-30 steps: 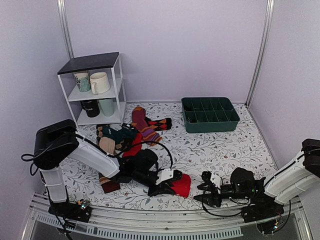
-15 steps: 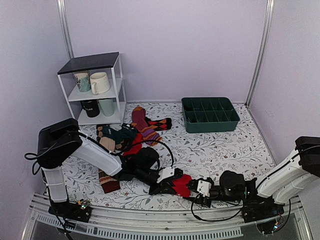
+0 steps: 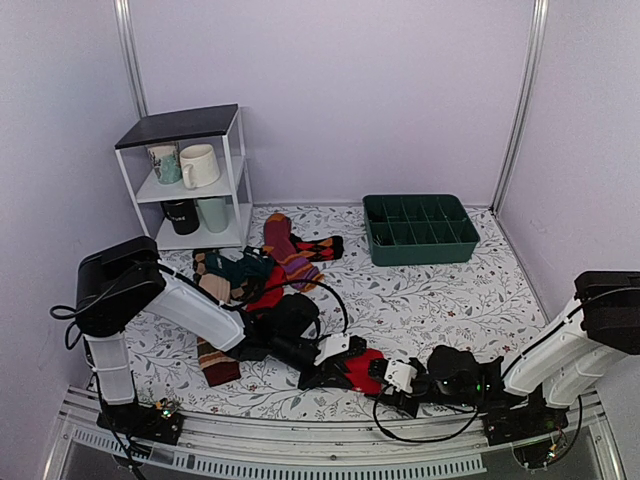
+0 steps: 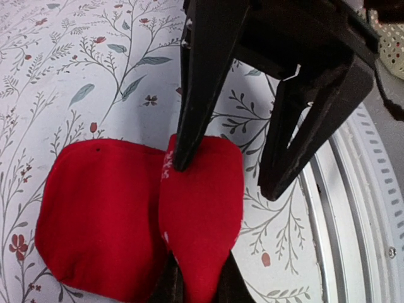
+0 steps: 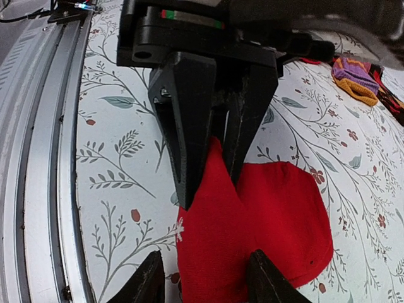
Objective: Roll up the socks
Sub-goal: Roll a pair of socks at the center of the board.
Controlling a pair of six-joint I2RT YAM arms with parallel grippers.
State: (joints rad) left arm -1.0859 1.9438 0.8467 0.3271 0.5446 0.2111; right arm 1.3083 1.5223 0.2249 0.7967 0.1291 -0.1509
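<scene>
The red socks (image 3: 364, 369) lie near the table's front edge. One part lies flat (image 4: 101, 208); beside it a fold is pinched up (image 4: 202, 208). My left gripper (image 3: 330, 372) is shut on that fold, with its fingers (image 4: 167, 284) at the near end. My right gripper (image 3: 388, 377) is open and faces the left one. Its fingers (image 5: 148, 278) straddle the other end of the fold (image 5: 221, 233). In the left wrist view one right finger (image 4: 196, 95) touches the sock and the other stands on the table. The cuff band is hidden.
A pile of other socks (image 3: 255, 272) with a maroon striped sock (image 3: 287, 252) lies behind the left arm. A brown sock (image 3: 215, 365) lies left of it. A green divided tray (image 3: 420, 230) is at the back right, a white shelf with mugs (image 3: 190, 180) at the back left. The metal rail (image 3: 300, 440) runs close in front.
My right gripper has moved left along the front edge to the red socks and now straddles the fold. My left gripper has kept its hold and shifted slightly right.
</scene>
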